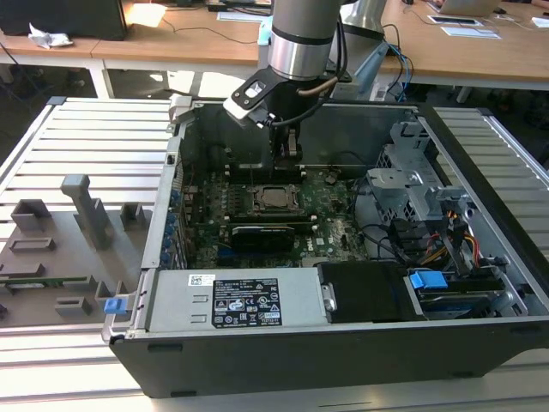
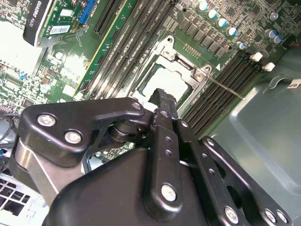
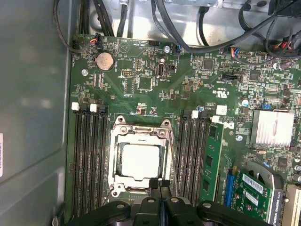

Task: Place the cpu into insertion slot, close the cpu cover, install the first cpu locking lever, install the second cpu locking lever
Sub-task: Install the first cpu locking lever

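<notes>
The cpu point(image 3: 141, 161), a square chip with a silver-grey top, lies flat in the insertion slot point(image 1: 273, 199) on the green motherboard. The cpu cover point(image 3: 114, 162), a metal frame, lies down around the cpu point(image 2: 165, 84), which shows through its window. A thin locking lever point(image 2: 226, 89) sticks out from a corner of the cover point(image 2: 181, 66) across the memory slots. In the first wrist view, another thin locking lever point(image 3: 170, 157) runs along the cover's side. My gripper point(image 3: 159, 182) hangs just above the socket's edge, its black fingers shut together with nothing between them. The gripper also appears in two other views point(image 1: 287, 161) point(image 2: 164, 96).
The open computer case point(image 1: 480, 249) lies on a slatted table. Long memory slots point(image 3: 89, 155) flank the socket, one holding a green stick point(image 3: 212, 160). A black card point(image 1: 270, 233), a power supply point(image 1: 232, 300), a metal drive cage point(image 1: 412, 184) and loose cables point(image 3: 207, 33) crowd the case.
</notes>
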Available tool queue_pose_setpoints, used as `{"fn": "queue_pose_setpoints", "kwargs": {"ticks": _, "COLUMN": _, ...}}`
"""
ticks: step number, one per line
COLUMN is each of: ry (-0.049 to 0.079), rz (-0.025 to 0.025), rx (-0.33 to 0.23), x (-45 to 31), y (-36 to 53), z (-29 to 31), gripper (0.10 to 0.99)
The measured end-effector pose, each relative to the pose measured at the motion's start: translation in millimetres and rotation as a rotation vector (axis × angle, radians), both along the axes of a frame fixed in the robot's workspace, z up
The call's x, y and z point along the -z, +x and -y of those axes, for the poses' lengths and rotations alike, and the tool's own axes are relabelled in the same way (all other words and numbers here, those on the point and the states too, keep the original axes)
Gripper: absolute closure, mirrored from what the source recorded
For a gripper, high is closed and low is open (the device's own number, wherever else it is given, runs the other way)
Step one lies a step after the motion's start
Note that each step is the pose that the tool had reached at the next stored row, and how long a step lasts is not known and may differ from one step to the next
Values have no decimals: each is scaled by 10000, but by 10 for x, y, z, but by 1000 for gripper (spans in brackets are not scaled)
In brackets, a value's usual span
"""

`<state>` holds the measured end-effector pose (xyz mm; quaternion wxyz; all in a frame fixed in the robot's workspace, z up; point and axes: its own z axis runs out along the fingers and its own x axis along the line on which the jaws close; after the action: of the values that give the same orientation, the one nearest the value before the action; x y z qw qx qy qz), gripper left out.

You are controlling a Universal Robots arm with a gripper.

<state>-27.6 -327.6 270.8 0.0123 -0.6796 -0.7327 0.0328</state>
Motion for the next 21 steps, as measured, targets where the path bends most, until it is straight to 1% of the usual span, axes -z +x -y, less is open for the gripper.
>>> {"fn": "queue_pose_setpoints", "kwargs": {"ticks": 5, "ry": 0, "rz": 0, "rx": -711, "x": 0, "y": 0, "z": 0, "gripper": 980}}
{"fn": "queue_pose_setpoints", "kwargs": {"ticks": 8, "ry": 0, "rz": 0, "rx": -1286, "x": 0, "y": 0, "z": 0, "gripper": 980}}
{"fn": "queue_pose_setpoints", "kwargs": {"ticks": 10, "ry": 0, "rz": 0, "rx": -1555, "x": 0, "y": 0, "z": 0, "gripper": 980}}
{"fn": "queue_pose_setpoints", "kwargs": {"ticks": 12, "ry": 0, "rz": 1, "rx": -2113, "x": 0, "y": 0, "z": 0, "gripper": 980}}
{"fn": "queue_pose_setpoints", "kwargs": {"ticks": 13, "ry": 0, "rz": 0, "rx": -2568, "x": 0, "y": 0, "z": 0, "gripper": 980}}
{"fn": "queue_pose_setpoints", "kwargs": {"ticks": 16, "ry": 0, "rz": 0, "rx": -3045, "x": 0, "y": 0, "z": 0, "gripper": 980}}
{"fn": "queue_pose_setpoints", "kwargs": {"ticks": 17, "ry": 0, "rz": 0, "rx": -3329, "x": 0, "y": 0, "z": 0, "gripper": 980}}
{"fn": "queue_pose_setpoints", "kwargs": {"ticks": 21, "ry": 0, "rz": 0, "rx": -3958, "x": 0, "y": 0, "z": 0, "gripper": 980}}
